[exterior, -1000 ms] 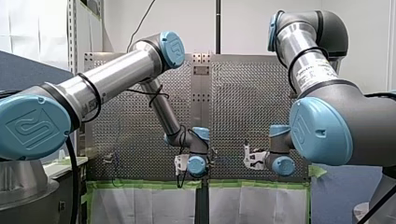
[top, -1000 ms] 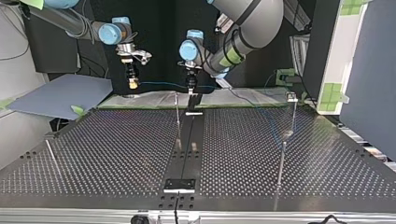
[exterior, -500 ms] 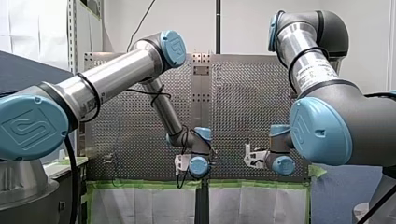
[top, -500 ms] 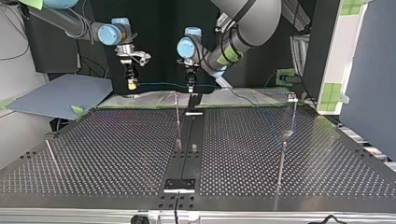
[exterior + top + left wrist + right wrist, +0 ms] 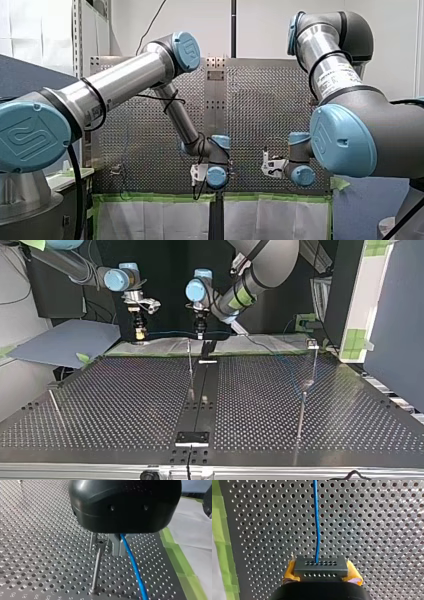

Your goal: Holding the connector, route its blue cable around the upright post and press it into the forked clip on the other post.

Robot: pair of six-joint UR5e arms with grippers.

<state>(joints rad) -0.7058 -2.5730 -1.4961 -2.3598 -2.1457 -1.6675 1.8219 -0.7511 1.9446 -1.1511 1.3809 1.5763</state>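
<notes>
- One connector (image 5: 320, 565), one blue cable (image 5: 316, 517), two grippers, four thin posts (image 5: 190, 367).
- My right gripper (image 5: 321, 571) clamps the connector between yellow pads (image 5: 290, 571); the cable runs straight ahead from the connector.
- My left gripper (image 5: 106, 546) sits along the cable, away from the connector; I cannot tell its grip.

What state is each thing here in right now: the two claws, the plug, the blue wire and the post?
right gripper: shut on the connector.
connector: held, its cable side facing away from the gripper.
blue cable: strung straight from the connector towards the left gripper.
left gripper: at the cable; grip unclear.
middle post: upright, no cable wrapped on it.
</notes>
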